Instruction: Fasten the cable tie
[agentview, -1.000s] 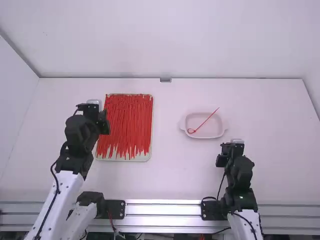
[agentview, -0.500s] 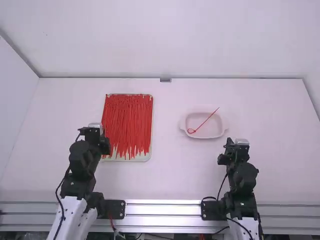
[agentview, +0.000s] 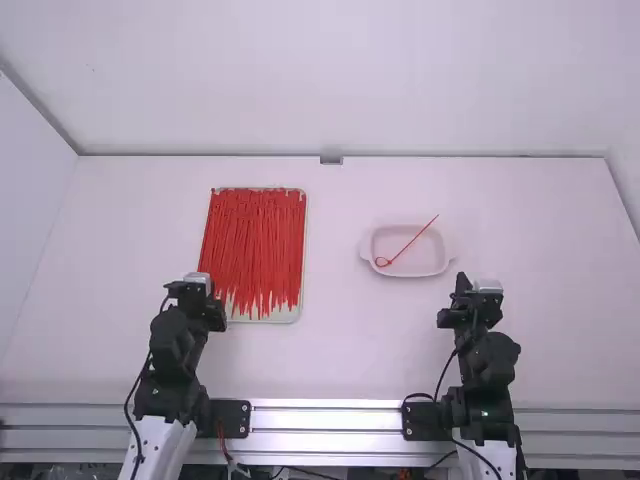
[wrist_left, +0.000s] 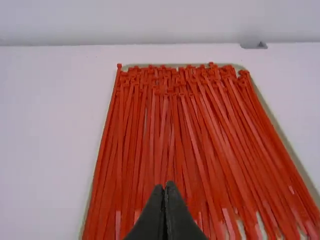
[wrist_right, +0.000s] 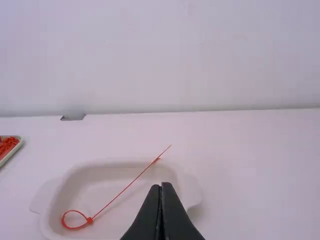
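left gripper (wrist_left: 164, 186) has fingers pressed together tip to tip, pinching no tie. in the high view the left gripper (agentview: 205, 300) is held well above the table (agentview: 520, 220), at the near left corner of the tray (agentview: 270, 320), close to its own base. its closed tips hang over the near ends of the loose cable ties (wrist_left: 200, 145); they do not touch them.

loose cable ties (agentview: 255, 250) are red, laid lengthwise in a dense layer that covers the tray, heads at the far end and tails fanning toward the arms. tray rim (wrist_left: 274, 132) shows along the side of the pile.

right gripper (wrist_right: 161, 185) is also pressed together and holds nothing. in the high view the right gripper (agentview: 465, 300) is near its base, just on the near side of the dish (agentview: 410, 272) and apart from it.

dish (wrist_right: 47, 192) is white, shallow, with small handles, right of the tray and well apart from it. the looped cable tie (agentview: 405, 245) lies inside it, already fastened: a small closed loop at the near left of the dish and a straight tail running diagonally out over the far right rim. looped cable tie (wrist_right: 125, 187) touches neither gripper.

grey bracket (agentview: 331, 159) sits at the far edge of the table against the wall. metal rail (agentview: 320, 415) runs along the near edge with both arm bases on it.
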